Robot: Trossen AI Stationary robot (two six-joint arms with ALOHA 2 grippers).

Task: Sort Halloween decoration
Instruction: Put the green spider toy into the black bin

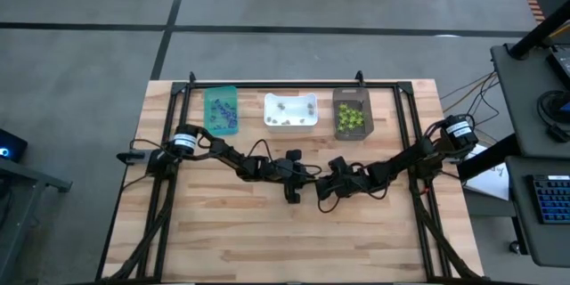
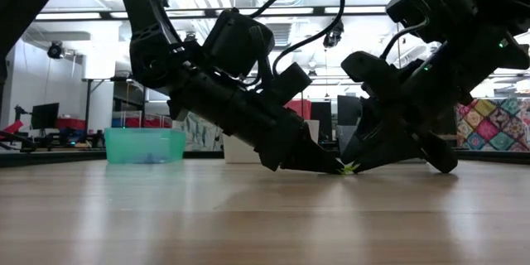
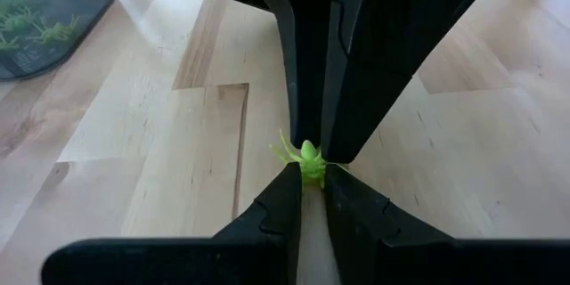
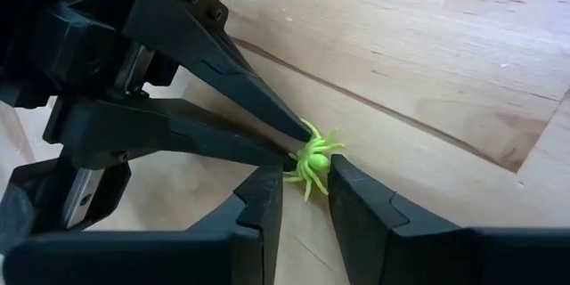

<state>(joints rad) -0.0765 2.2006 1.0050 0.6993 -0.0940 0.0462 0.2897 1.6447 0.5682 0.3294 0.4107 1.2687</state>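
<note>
Meeting tip to tip near the middle of the butcher-block desk (image 1: 267,232), both grippers converge on one lime-green plastic spider (image 4: 313,162) — a glossy, round-bodied trinket with thin splayed legs, lying on the pale wood planks. The left gripper (image 3: 307,176) has its matte black, wedge-shaped fingers drawn nearly together, their tips touching the spider's body. The right gripper (image 4: 305,176) brackets the same spider with its fingers slightly apart, one on each side; whether they actually pinch it cannot be told.

Both arms stretch inward from the desk's left and right edges and slope down steeply, so that their fingertips sit at the surface, as the low view shows; there the spider (image 2: 345,168) is only a green speck between the two dark noses.

The high view shows the three rectangular bins along the far edge: a translucent teal bin (image 1: 221,109) with purple pieces (image 1: 223,112), a white bin (image 1: 290,110) with pale greyish pieces (image 1: 287,118), and a dark brown bin (image 1: 351,112) heaped with lime-green pieces (image 1: 350,118). The left wrist view catches a corner of that dark bin, green legs faint through its smoky wall.
</note>
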